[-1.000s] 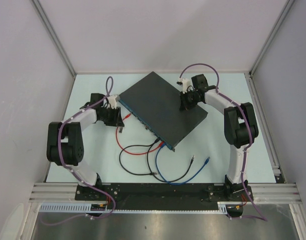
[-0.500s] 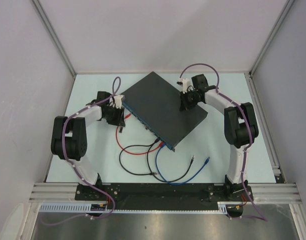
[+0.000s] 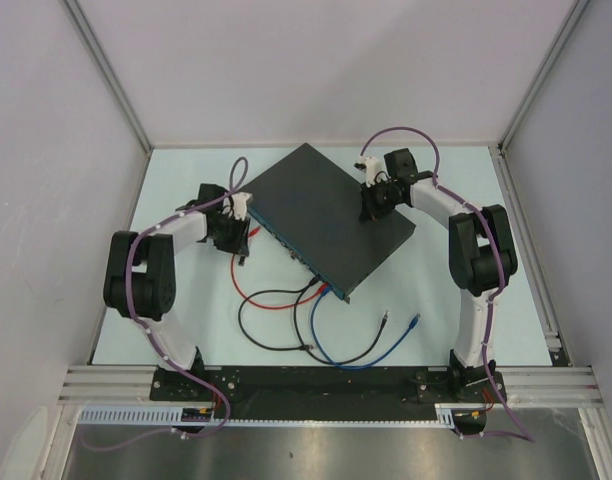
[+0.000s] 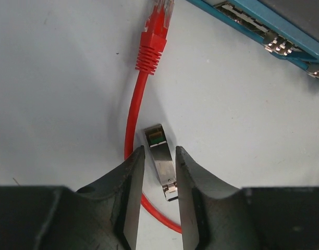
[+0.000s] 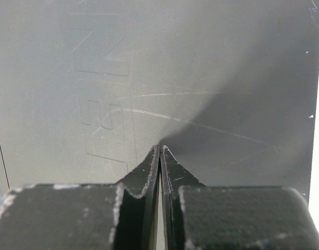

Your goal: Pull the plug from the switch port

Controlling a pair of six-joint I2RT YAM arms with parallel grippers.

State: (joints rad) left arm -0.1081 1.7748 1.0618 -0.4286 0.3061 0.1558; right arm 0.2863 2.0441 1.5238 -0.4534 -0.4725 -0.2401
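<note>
The switch (image 3: 321,215) is a flat dark grey box lying diagonally mid-table, with its blue-teal socket edge (image 4: 274,26) facing front-left. A red plug (image 4: 153,41) on a red cable (image 3: 261,298) lies close to that edge. Its tip is cut off by the top of the left wrist view, so I cannot tell whether it is seated. A small silver metal module (image 4: 160,159) lies on the table. My left gripper (image 4: 159,151) is open and straddles it with a gap on each side. My right gripper (image 5: 160,147) is shut, its tips on the switch's top (image 5: 201,78).
A black cable (image 3: 266,335) and a blue cable (image 3: 356,355) run from the switch's front corner and loop over the near table, loose ends at right. The red cable curls beneath my left gripper. White walls enclose the table.
My left arm's elbow has swung in and the gripper has lowered slightly, toward the table. The metal module, the switch and the right arm have stayed put.
</note>
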